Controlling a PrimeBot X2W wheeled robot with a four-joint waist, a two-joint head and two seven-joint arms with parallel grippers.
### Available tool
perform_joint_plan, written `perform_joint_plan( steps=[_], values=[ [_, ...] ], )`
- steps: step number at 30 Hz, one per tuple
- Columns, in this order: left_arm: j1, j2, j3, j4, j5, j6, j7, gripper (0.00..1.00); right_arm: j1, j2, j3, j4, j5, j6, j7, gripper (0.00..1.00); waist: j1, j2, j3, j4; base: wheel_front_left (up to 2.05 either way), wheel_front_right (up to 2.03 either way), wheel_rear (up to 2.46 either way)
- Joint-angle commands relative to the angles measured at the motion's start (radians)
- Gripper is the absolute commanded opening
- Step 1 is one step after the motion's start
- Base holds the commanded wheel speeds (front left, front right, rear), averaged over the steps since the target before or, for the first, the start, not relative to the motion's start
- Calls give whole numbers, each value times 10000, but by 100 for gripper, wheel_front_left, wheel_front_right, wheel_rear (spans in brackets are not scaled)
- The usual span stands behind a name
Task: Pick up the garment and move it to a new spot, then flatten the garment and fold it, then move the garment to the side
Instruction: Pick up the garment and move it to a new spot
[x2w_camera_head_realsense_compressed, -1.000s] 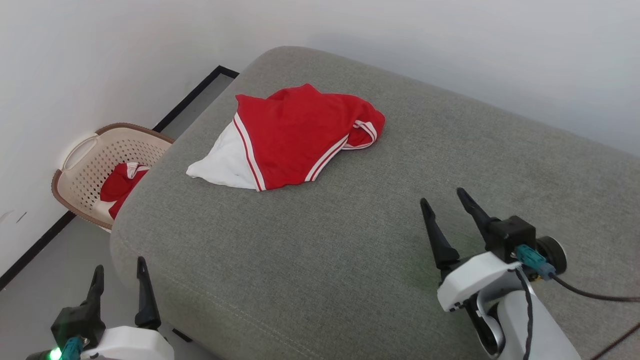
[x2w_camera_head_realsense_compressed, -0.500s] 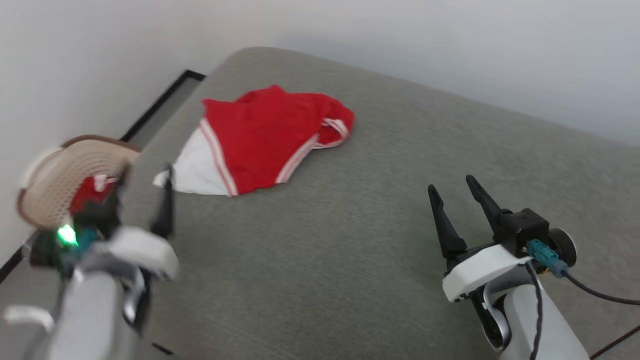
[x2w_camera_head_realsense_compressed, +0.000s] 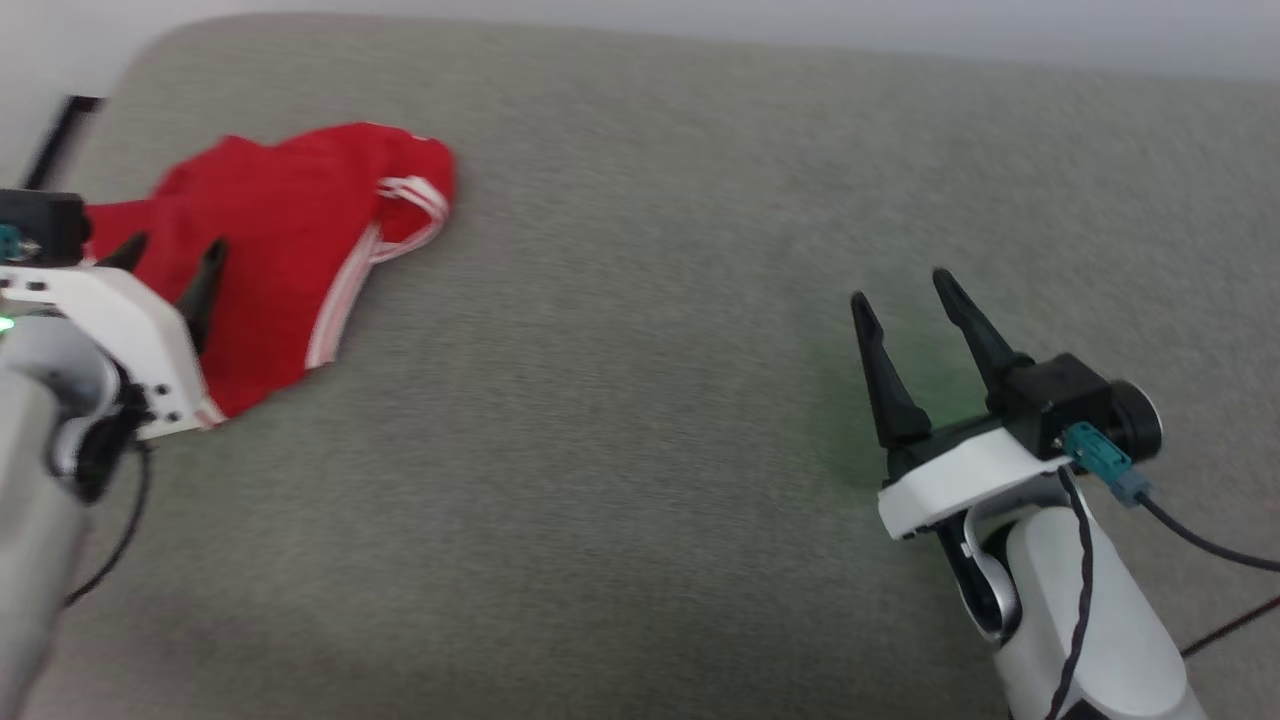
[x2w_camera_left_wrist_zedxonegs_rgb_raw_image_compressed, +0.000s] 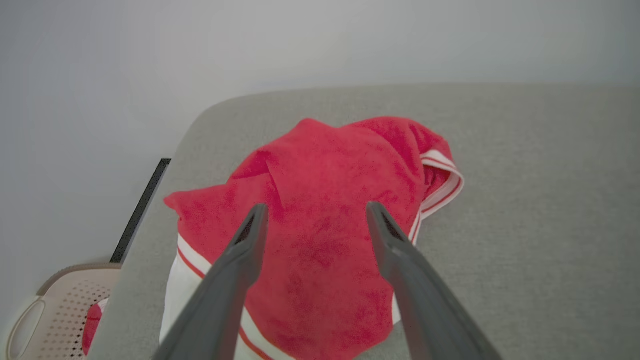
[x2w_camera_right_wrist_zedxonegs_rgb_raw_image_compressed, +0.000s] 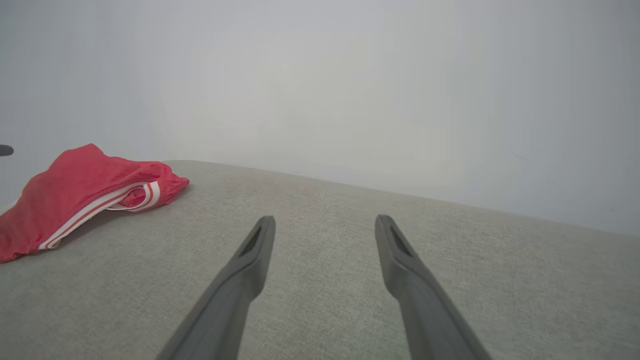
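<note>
The garment (x2w_camera_head_realsense_compressed: 290, 220) is a crumpled bright red shirt with white-and-red striped trim, lying at the far left of a grey cushion (x2w_camera_head_realsense_compressed: 640, 420). My left gripper (x2w_camera_head_realsense_compressed: 170, 250) stands open over the garment's near part, fingers pointing at it. In the left wrist view the garment (x2w_camera_left_wrist_zedxonegs_rgb_raw_image_compressed: 325, 190) shows between and beyond the spread fingers of the left gripper (x2w_camera_left_wrist_zedxonegs_rgb_raw_image_compressed: 316, 207), with nothing held. My right gripper (x2w_camera_head_realsense_compressed: 900, 290) is open over bare cushion at the right, far from the cloth. The right wrist view has the garment (x2w_camera_right_wrist_zedxonegs_rgb_raw_image_compressed: 75, 195) at far left, and the right gripper (x2w_camera_right_wrist_zedxonegs_rgb_raw_image_compressed: 325, 220) is empty.
A beige perforated basket (x2w_camera_left_wrist_zedxonegs_rgb_raw_image_compressed: 50, 310) with some red cloth in it stands on the floor beside the cushion's left end. A pale wall (x2w_camera_right_wrist_zedxonegs_rgb_raw_image_compressed: 350, 90) runs behind the cushion. A dark cable (x2w_camera_head_realsense_compressed: 1200, 540) trails from the right wrist.
The head camera has swung, shifting the whole picture left. My left arm has come up from the lower left to over the garment. The right gripper stays open over the cushion.
</note>
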Motion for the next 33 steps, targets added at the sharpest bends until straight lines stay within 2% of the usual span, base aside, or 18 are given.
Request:
perform_joint_plan(
  steps=[1,6,11,18,19,20,21,25,29,33],
  values=[
    [-162,360,-440,-38,-571,37,509,100,-217,10,53,-112,72,-7,-46,100,0,0,803,-900,0,0,0],
    [-262,1492,-1627,-292,-2237,36,1525,100,-455,8,217,-325,152,-7,-46,100,0,0,1256,-1545,0,0,0],
    [-388,2049,-2269,-27,-3167,35,1505,100,-577,9,295,-592,164,-7,-46,100,0,0,1646,-1992,0,0,0],
    [-259,2160,-3005,688,-4023,35,1564,100,-649,8,459,-1019,227,-7,-47,100,0,0,1927,-2316,0,0,0],
    [-236,2109,-3069,787,-4190,36,1634,71,-664,9,500,-1097,207,-7,-47,100,0,0,1930,-2329,0,0,0],
    [-186,2056,-3174,825,-4259,36,1737,24,-655,9,531,-1164,207,-7,-47,100,0,0,1916,-2340,0,0,0],
    [-194,2050,-3276,848,-4338,36,1753,0,-655,8,538,-1199,167,-7,-47,100,0,0,1912,-2342,0,0,0],
    [-371,2051,-3503,795,-4510,22,1511,0,-675,6,481,-1220,60,-7,-47,100,0,0,1818,-2287,0,0,0],
    [-1200,2267,-3570,786,-4116,24,152,0,-573,8,378,-1161,58,-7,-47,100,0,0,1458,-2135,0,0,0],
    [-1814,2192,-3809,738,-3751,25,-1011,0,-446,5,312,-1108,227,-7,-47,100,0,0,982,-2025,0,0,0]
  ],
)
